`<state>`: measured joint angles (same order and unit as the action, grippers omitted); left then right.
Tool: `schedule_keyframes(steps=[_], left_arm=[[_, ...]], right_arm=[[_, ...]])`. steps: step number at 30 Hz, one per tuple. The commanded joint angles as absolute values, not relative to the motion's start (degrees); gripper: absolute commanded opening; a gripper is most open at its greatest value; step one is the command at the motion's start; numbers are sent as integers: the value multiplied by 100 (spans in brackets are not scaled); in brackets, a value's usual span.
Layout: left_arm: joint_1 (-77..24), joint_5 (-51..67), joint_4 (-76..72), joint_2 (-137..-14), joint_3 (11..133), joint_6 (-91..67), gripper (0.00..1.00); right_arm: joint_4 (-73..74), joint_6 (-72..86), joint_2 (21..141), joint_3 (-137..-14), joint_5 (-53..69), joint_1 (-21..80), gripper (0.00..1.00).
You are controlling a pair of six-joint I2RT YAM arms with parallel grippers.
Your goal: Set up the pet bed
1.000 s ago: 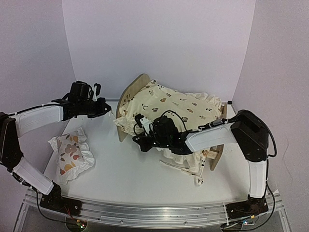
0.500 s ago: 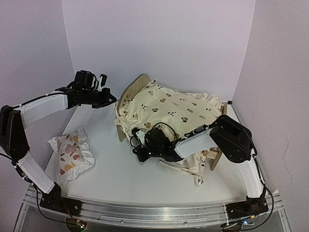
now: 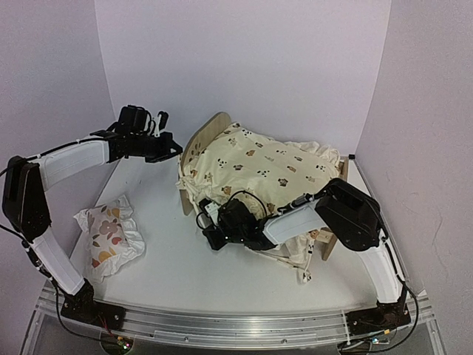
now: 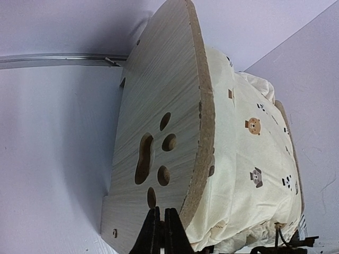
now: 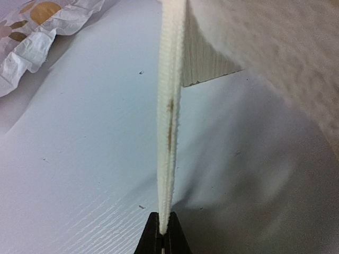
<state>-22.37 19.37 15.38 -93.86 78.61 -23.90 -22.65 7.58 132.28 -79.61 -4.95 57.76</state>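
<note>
Pet bed [image 3: 201,142]: stands on the table [image 3: 170,266] toward the back, right of centre. The headboard [image 4: 159,121] is upright at its left end.

We judge the frame light, rigid and smooth. Its thin wood panels would slide or tip under a sideways shove rather than flex. The best hold, in our estimate, is the edge of the headboard, pinched across the panel thickness, with the paw cutouts as a second option.

Cushion [image 3: 270,166]: draped over the frame, soft and limp, overhanging the near side. It gives no purchase on the wood and will likely drag if pulled by a tie.

Right gripper [image 5: 163,233]: fingers closed on a cream tie [image 5: 169,111] of the cushion. The tie runs taut away from the tips, low over the table near the bed's near-left corner.

Left gripper [image 4: 161,225]: fingers pressed together on a cream tie of the cushion, just at the outer face of the headboard. We cannot tell whether they touch it.

Pillow [image 3: 109,233]: lies well apart, to the left.

Against one second ago:
- The left gripper has moved up and right, closing on the headboard.
- The right wrist has swung left and toward the near edge, with the arm folding behind it.
- Bed and pillow look unmoved.
</note>
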Motion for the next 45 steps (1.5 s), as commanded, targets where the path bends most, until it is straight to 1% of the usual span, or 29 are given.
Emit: schedule_keyframes(steps=[1,3,4,6,9,11,13,15,17,20,24,27,32,36,39,42,45], left_arm=[[-2154,1674,897,-8617,7778,-2283,12],[-2154,1677,1015,-8340,7476,-2281,25],[-2157,1673,1130,-8225,7293,-2283,30],[-2161,1658,1308,-7902,6919,-2374,36],[-2200,1655,1326,-7241,6075,-2620,40],[-2217,1401,1349,-6693,5423,-2811,43],[-2226,1076,1463,-6191,4929,-2996,44],[-2244,1024,1448,-5841,4601,-3033,49],[-2286,1061,1423,-5731,4419,-2981,53],[-2423,1157,1199,-5767,4203,-2956,54],[-2948,1016,863,-6130,4258,-2988,50],[-3709,728,633,-6570,4515,-2920,48],[-4789,458,398,-7281,5168,-2430,48],[-5543,61,475,-7910,5850,-1792,48],[-5926,-468,588,-8367,6364,-1423,47],[-6010,-441,566,-8570,6640,-1372,47],[-6045,-383,508,-8644,6799,-1393,48]], right_arm=[[-1135,579,12730,-7968,-69,5999,17],[-781,512,12464,-7938,-44,6092,37],[-613,457,12282,-7918,-44,6128,43],[-251,364,11970,-7888,98,6196,46],[405,300,11472,-7910,262,6235,52],[925,308,11072,-7962,100,6233,57],[1334,354,10678,-7976,-423,6235,62],[1746,366,10259,-8019,-1143,6227,69],[2184,353,9858,-8121,-2080,6202,76],[2782,418,9385,-8150,-3151,5971,81],[3380,1047,8676,-7866,-3468,4998,82],[3797,1404,8226,-7640,-3659,4476,82],[4287,1788,7719,-7352,-3535,4233,79],[4605,2043,7469,-7078,-3751,4098,77],[4623,2333,7408,-6827,-3409,3556,75],[4624,2439,7466,-6702,-3067,3030,73],[4623,2460,7549,-6669,-2932,2814,73]])
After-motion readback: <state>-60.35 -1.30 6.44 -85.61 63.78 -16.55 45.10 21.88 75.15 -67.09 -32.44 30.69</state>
